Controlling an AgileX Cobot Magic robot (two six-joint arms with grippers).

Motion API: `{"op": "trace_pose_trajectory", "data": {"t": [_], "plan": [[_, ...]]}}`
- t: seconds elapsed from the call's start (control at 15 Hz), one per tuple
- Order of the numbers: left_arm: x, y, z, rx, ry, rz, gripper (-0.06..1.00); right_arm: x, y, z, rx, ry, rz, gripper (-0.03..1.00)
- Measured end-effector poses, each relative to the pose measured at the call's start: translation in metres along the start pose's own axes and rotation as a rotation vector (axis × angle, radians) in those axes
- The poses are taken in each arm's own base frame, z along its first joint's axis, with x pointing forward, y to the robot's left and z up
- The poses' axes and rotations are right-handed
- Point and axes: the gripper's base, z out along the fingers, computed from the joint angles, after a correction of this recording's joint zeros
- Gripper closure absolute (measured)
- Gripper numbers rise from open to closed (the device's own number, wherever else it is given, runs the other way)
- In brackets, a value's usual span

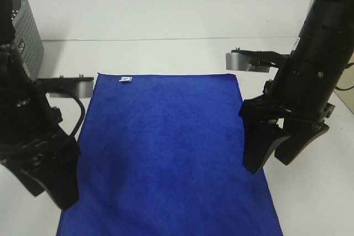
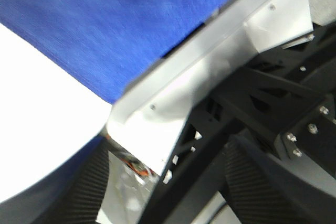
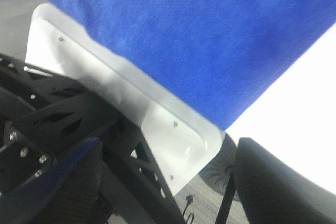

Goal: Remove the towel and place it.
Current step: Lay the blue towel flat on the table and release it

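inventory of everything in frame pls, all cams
towel: 1, deep blue, spread flat on the table, centre, between the two arms
tag: 1, white, on the towel near its far left corner
basket: 1, grey, perforated, far left edge of the table, partly cut off by the frame
table: 1, white, under everything
left gripper: 1, black, over the towel's left edge, fingers apart, holding nothing
right gripper: 1, black, over the towel's right edge, fingers apart, holding nothing
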Motion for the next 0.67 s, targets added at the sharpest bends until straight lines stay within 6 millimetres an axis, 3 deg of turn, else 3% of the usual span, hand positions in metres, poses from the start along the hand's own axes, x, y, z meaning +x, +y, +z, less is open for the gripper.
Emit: {"op": "trace_pose_trajectory", "data": {"t": [0.33,0.47,0.67], "plan": [[-0.031,0.001,-0.063,-0.145,-0.208,0.079,0.33,-0.014,-0.043,-0.067,-0.088,-0.268,0.153,0.27],[-0.045,0.018,-0.093,-0.16,-0.31,0.036,0.33,-0.018,-0.051,-0.098,-0.13,-0.397,0.154,0.27],[-0.071,0.05,-0.12,-0.158,-0.402,-0.039,0.33,-0.023,-0.053,-0.129,-0.101,-0.513,0.132,0.27]]}}
